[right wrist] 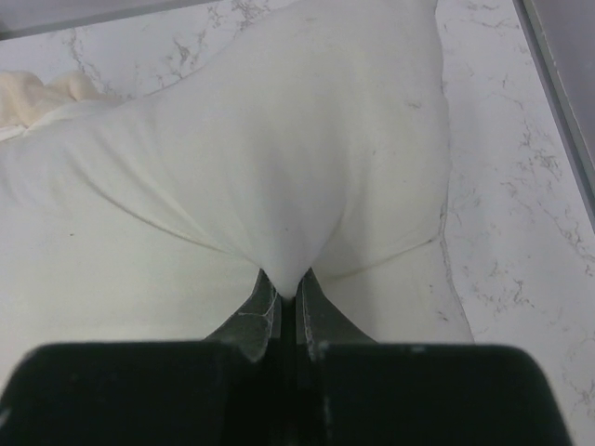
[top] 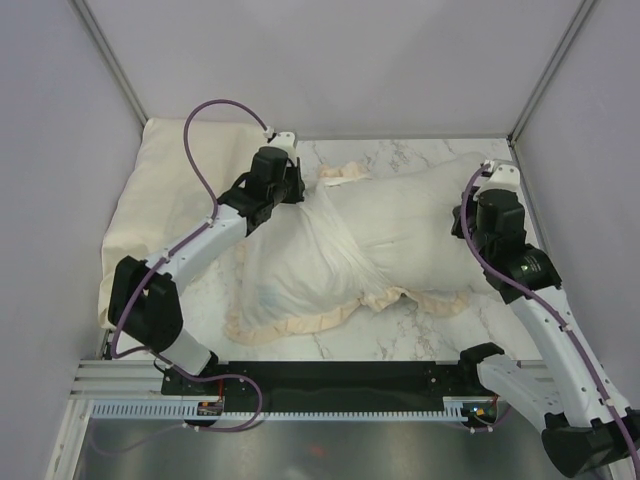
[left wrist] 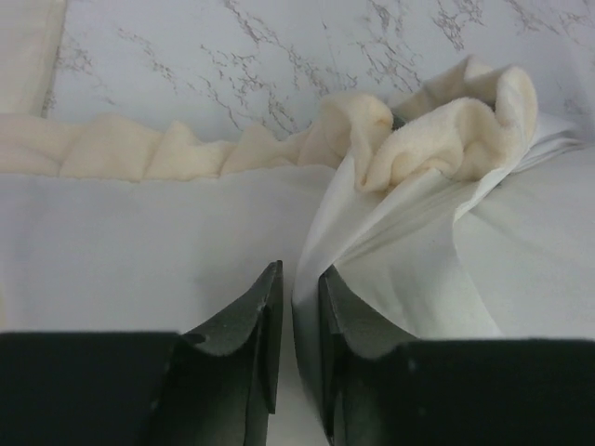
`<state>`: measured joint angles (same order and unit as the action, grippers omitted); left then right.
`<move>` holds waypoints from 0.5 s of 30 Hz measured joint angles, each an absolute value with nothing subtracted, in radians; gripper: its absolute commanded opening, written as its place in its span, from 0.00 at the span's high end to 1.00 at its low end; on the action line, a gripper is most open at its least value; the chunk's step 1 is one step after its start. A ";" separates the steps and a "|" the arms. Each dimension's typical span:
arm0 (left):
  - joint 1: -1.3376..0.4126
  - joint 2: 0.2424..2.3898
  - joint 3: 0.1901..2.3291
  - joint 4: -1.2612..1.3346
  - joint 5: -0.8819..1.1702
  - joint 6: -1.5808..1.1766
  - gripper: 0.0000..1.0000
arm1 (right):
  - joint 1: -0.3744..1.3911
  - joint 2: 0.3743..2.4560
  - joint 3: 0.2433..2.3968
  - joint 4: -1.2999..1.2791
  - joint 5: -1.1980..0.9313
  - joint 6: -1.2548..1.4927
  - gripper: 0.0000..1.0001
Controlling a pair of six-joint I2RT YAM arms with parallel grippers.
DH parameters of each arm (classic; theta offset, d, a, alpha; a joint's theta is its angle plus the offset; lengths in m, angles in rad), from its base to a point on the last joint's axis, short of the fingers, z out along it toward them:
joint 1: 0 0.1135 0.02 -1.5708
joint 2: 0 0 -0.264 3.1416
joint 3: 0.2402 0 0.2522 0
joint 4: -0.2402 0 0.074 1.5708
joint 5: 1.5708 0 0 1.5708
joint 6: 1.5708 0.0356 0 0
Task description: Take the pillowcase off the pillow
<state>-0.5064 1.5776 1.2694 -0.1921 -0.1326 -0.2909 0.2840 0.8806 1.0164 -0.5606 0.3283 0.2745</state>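
The pillowcase [top: 290, 270] lies in the middle of the table [top: 420, 340], with its frill toward the arms. The pillow [top: 430, 210] is partly inside it, with its right end bare. The left gripper [left wrist: 299, 279] pinches the pillowcase. The right gripper [right wrist: 286, 288] pinches the pillow. A yellow cloth [top: 160, 200] lies far left.
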 measured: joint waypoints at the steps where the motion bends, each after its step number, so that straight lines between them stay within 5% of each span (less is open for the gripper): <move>1: -0.509 1.570 1.269 -0.196 -0.144 -0.286 0.43 | 0.277 0.886 1.004 -0.545 0.326 0.275 1.00; 6: -0.599 1.466 1.268 -0.241 -0.282 -0.252 0.13 | 0.241 0.942 0.899 -0.472 0.330 0.287 1.00; 15: -0.851 1.243 1.119 -0.263 -0.364 -0.289 0.09 | 0.226 0.985 0.829 -0.357 0.334 0.327 1.00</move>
<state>-0.8509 1.2434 1.1194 -0.2630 -0.3641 -0.2890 0.2260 0.9852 0.8291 -0.3569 0.3344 0.3271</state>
